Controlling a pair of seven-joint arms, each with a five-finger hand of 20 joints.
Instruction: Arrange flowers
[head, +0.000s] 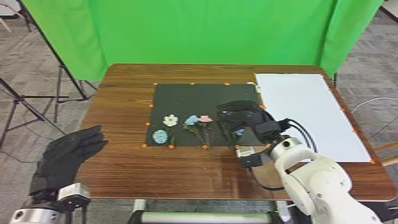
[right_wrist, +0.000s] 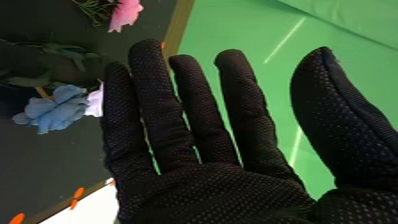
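Right arm: in from the bottom right of the head view, slanting up and inward over the desk (head: 120, 172). Right hand (head: 242, 114) is over the right part of the black rectangular sheet (head: 200, 92), fingers pointing toward the sheet's middle. Hand is open. Right wrist view agrees: right hand (right_wrist: 213, 187) has its fingers straight and slightly spread, thumb upright and well apart from them, nothing gripped.

Left arm: in from the bottom left. Left hand (head: 62, 157) is at the desk's left edge, beside the sheet and apart from it. Open, fingers extended, angled up and inward, holding nothing.

Flowers, head view: white-petalled flower (head: 171, 120) and, nearer the robot, pale blue rounded bloom (head: 160, 136), both on the left part of the sheet. Blue flower with green stem (head: 191, 120) and pink flower with green stem (head: 205, 119) lie side by side near the middle, stems toward the robot. Small blue bloom (head: 238, 132) sits just beside the right hand; can't tell if they touch.

White rectangular sheet (head: 298, 105) is on the right side of the desk, alongside the black one. Green cloth backdrop (head: 204, 32) hangs behind.
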